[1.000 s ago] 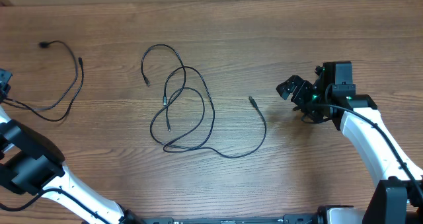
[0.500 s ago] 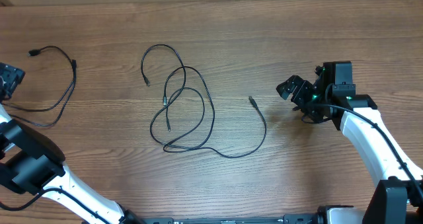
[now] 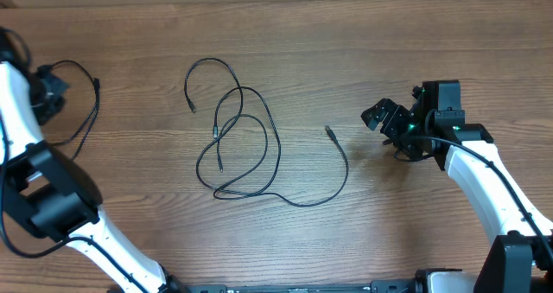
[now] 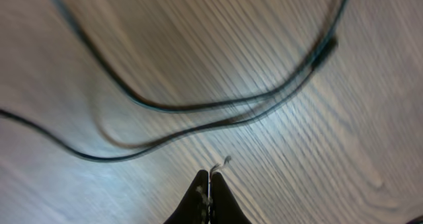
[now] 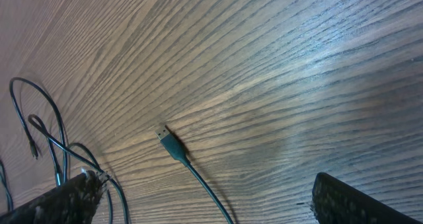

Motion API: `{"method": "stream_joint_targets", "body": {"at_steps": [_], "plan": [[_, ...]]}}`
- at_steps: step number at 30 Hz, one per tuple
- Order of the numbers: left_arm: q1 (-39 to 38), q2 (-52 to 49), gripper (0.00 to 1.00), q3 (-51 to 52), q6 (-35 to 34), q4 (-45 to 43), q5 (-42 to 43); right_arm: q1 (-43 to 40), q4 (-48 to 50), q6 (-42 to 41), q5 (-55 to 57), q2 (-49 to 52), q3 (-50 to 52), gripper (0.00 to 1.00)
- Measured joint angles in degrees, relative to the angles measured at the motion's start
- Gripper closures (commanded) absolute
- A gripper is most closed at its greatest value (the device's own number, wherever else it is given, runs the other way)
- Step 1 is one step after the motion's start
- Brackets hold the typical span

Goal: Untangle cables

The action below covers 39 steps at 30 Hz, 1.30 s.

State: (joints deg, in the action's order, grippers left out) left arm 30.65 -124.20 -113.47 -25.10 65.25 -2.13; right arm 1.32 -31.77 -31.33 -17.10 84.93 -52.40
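Observation:
Several thin black cables lie tangled in loops (image 3: 277, 150) at mid-table, one plug end (image 3: 329, 131) trailing out to the right. A separate black cable (image 3: 76, 63) curves near the left edge. My left gripper (image 3: 54, 92) hovers beside that cable. In the left wrist view it (image 4: 209, 178) is shut with nothing between the jaws, and blurred cable strands (image 4: 198, 106) run past ahead of it. My right gripper (image 3: 380, 118) stands open to the right of the trailing plug. From the right wrist that plug (image 5: 170, 143) lies ahead of the wide-open gripper (image 5: 205, 187), on the wood.
Wood-grain table (image 3: 389, 42) all round. The left arm's white link (image 3: 17, 94) runs along the left edge, and the right arm (image 3: 479, 176) comes in from the lower right. The tangle's loops (image 5: 39, 138) show at the far left of the right wrist view.
The left cable has slid left toward the table edge. My left arm has swung up along the left edge. The right arm has not moved.

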Motion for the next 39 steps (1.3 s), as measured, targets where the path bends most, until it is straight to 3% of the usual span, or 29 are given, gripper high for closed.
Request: {"method": "stream_joint_targets", "body": {"at_steps": [12,24,36,39], "plan": [[-5.2,-0.6,0.89,21.3,5.8,-22.8,-1.3,0.0,0.0,0.0,0.0,0.0,0.0,0.00],[-5.0,1.2,0.89,31.6,9.1,-43.9,-6.5,0.0,0.0,0.0,0.0,0.0,0.0,0.00],[-2.3,1.4,0.84,33.4,9.0,-47.9,-9.7,0.0,0.0,0.0,0.0,0.0,0.0,0.00],[-1.3,1.4,0.87,33.4,9.0,-48.0,-7.8,0.0,0.0,0.1,0.0,0.0,0.0,0.00]]}}
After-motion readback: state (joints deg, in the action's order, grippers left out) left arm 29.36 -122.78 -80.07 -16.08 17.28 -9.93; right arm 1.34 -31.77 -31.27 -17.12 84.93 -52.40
